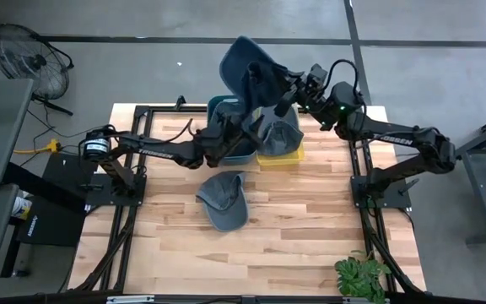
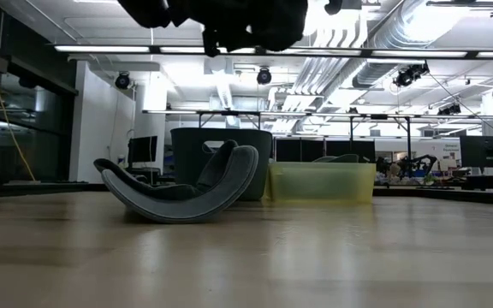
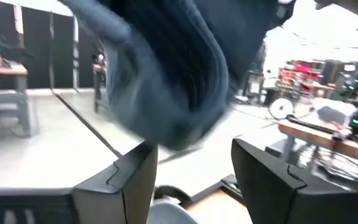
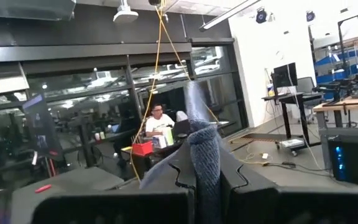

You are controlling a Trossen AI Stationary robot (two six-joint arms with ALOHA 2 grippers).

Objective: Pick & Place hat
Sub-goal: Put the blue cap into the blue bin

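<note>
A dark blue hat [image 1: 245, 61] hangs in the air over the teal bin [image 1: 226, 127]; my right gripper [image 1: 275, 91] is shut on it. It also fills the upper left wrist view [image 3: 166, 74]. My left gripper [image 1: 239, 118] is open just below and beside this hat, and its fingers [image 3: 132, 180] stand clear of the cloth. A second grey-blue hat [image 1: 224, 201] lies upside down on the table, rocking on its crown [image 2: 187, 192]. A third hat [image 1: 281, 133] sits in the yellow bin [image 1: 278, 154]. My right gripper pinches a narrow fold of the hat's blue cloth [image 4: 204, 155] between its two shut fingers [image 4: 166, 180]. The cloth stands up out of the fingers in the right wrist view. The hat is lifted clear of the bins and the table.
The teal bin and the yellow bin [image 2: 319, 181] stand side by side at the table's far middle, under both grippers. Bare wood lies around the upturned hat toward the near edge. A potted plant [image 1: 359, 274] sits at the near right corner. A person sits far off in the room [image 4: 157, 121].
</note>
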